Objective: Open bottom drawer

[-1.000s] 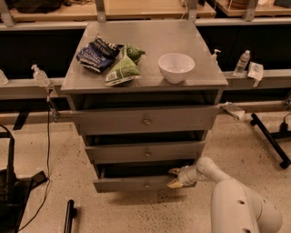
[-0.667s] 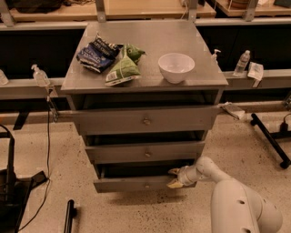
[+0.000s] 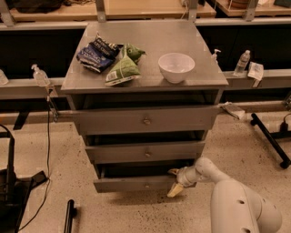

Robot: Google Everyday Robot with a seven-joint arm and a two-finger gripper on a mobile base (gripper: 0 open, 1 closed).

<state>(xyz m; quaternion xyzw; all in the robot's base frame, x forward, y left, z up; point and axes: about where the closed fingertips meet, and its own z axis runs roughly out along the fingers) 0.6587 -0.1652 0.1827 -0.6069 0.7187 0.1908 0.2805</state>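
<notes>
The tool (image 3: 174, 181) covers the right end of the bottom drawer (image 3: 134, 184); the arm (image 3: 241, 207) is cut off at the near edge.

bottom drawer (image 3: 136, 184) at 6 o'clock, front slightly out | gripper (image 3: 175, 181) at its 3 o'clock end, fingers apart | bowl (image 3: 176, 67), snack bags (image 3: 111, 59) toward 12 o'clock

This looks like a lab or workshop to me: speckled hard floor (image 3: 254, 150), loose cable (image 3: 47, 150) at left, wooden benches (image 3: 136, 7) across the top, grey metal cabinet (image 3: 182, 34) mid-frame. My claw (image 3: 174, 181) sits lower right of centre, by the bottom drawer (image 3: 132, 184).
</notes>
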